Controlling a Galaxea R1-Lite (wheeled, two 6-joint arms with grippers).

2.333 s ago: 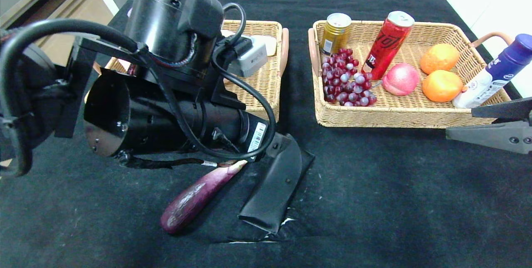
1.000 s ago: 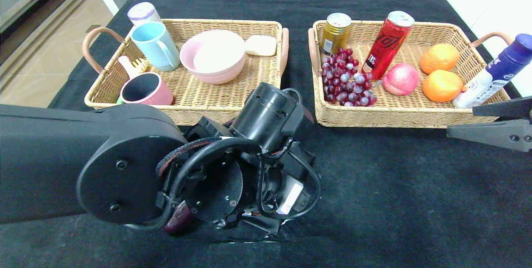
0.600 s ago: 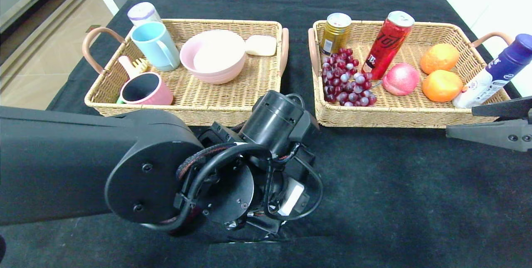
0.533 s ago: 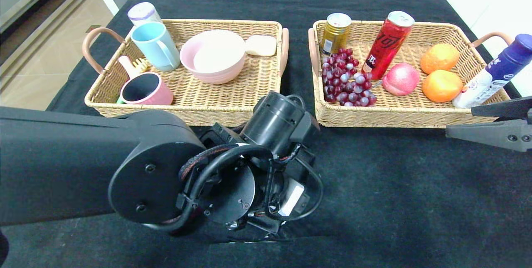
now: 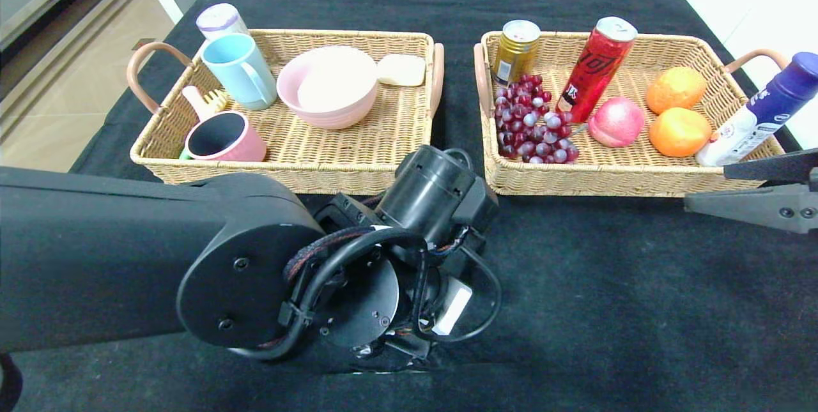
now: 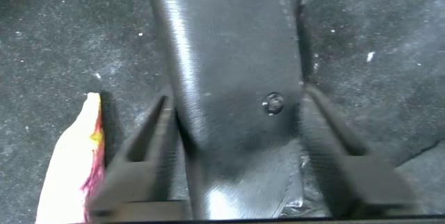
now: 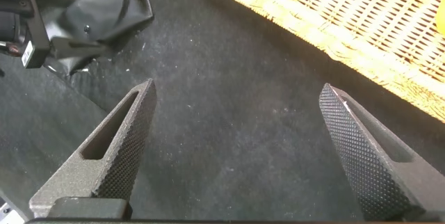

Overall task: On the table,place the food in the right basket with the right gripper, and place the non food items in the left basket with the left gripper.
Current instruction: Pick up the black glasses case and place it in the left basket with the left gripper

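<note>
A black leather case [image 6: 229, 64] lies flat on the black cloth. My left gripper [image 6: 236, 93] is down over it with one finger against each long side, shut on the case. Beside it lies the eggplant [image 6: 69, 161], only its end showing. In the head view my left arm [image 5: 409, 220] covers both case and eggplant. The right wrist view shows the case [image 7: 104, 8] farther off. My right gripper [image 7: 238, 90] hangs open and empty above the cloth in front of the right basket [image 5: 607, 185]. The left basket [image 5: 300, 172] stands just behind my left wrist.
The left basket holds a blue cup [image 5: 239, 76], a pink mug [image 5: 220, 137], a pink bowl [image 5: 329, 86] and a soap bar [image 5: 401, 69]. The right basket holds two cans, grapes [image 5: 530, 124], a peach [image 5: 617, 121], two oranges and a bottle [image 5: 760, 112].
My left arm came from over the left basket down to the front of the table and onto the case. Its jaws have narrowed in on the case. The right arm has not moved.
</note>
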